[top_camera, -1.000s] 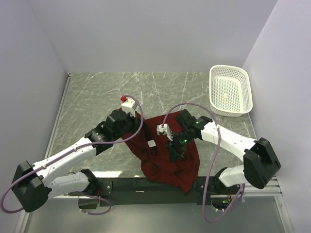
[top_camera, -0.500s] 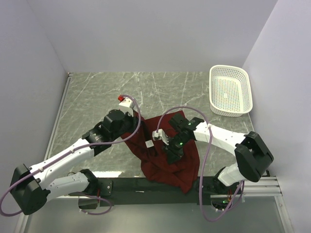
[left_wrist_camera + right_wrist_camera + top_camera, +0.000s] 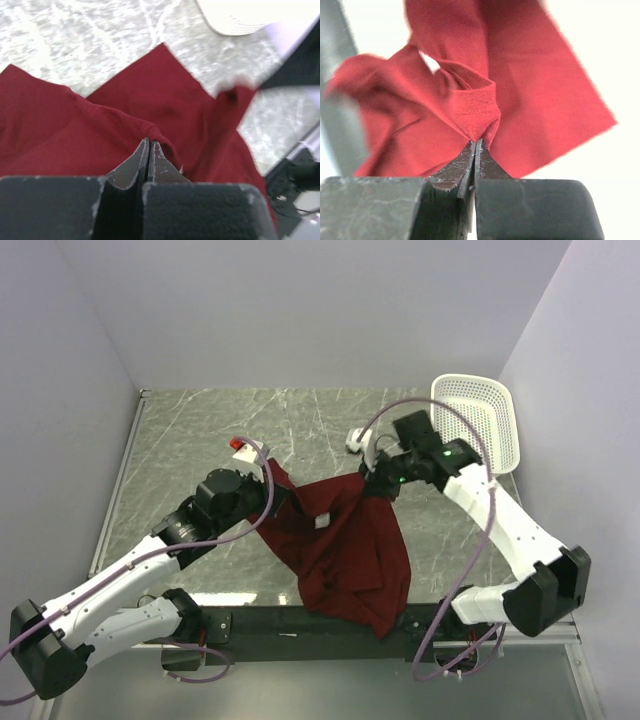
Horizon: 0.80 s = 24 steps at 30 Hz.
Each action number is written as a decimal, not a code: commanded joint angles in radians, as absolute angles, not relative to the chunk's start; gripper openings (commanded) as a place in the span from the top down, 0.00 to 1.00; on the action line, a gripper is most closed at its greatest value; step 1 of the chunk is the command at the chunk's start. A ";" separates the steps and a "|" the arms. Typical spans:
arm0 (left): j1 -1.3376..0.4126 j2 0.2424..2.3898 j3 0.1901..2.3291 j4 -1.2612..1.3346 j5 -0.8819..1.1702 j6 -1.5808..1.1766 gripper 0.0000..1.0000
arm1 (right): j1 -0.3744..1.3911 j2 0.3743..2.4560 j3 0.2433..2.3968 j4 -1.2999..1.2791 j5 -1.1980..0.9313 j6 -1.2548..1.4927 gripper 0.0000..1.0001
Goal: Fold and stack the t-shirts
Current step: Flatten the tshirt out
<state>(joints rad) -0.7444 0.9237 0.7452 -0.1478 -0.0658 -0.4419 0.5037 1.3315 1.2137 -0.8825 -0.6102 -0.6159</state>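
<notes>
One maroon t-shirt (image 3: 345,550) hangs stretched between both arms over the near middle of the table, its lower part draped over the front edge. A small white tag (image 3: 322,521) shows near its neck. My left gripper (image 3: 275,488) is shut on a fold at the shirt's left upper corner; in the left wrist view the cloth (image 3: 100,130) bunches at the closed tips of that gripper (image 3: 149,141). My right gripper (image 3: 372,487) is shut on the right upper corner; in the right wrist view a pinched wad of the shirt (image 3: 475,107) sits at the tips of that gripper (image 3: 476,142).
A white mesh basket (image 3: 482,425) stands at the back right, close behind the right arm. The marble tabletop (image 3: 200,430) is walled on the left, back and right. A black rail (image 3: 250,625) runs along the front edge.
My right gripper shut on the shirt and pulled it up and back to the right, stretching the cloth. The left gripper, still holding, shifted slightly left.
</notes>
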 commanded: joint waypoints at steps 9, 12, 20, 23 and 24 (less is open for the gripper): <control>-0.742 0.867 0.834 -0.195 0.002 -0.549 0.99 | 0.451 1.347 1.481 -0.698 -0.154 -0.535 1.00; -0.742 0.824 0.850 -0.212 0.003 -0.612 0.99 | 0.451 1.426 1.601 -0.651 -0.076 -0.519 1.00; -0.741 0.697 0.893 -0.328 -0.235 -0.873 0.99 | 0.477 1.822 2.176 -0.600 -0.002 -0.520 1.00; -0.742 0.641 0.877 -0.472 -0.410 -1.046 0.99 | 0.585 2.049 2.446 -0.530 0.137 -0.558 1.00; -0.742 0.626 0.874 -0.538 -0.463 -1.098 0.99 | 0.619 2.128 2.485 -0.470 0.193 -0.572 1.00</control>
<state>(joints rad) -0.7422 0.6769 0.8577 -0.3195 -0.2535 -0.8894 0.5320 1.9865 2.3573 -0.6441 -0.0223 -0.5285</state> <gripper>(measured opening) 0.013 0.005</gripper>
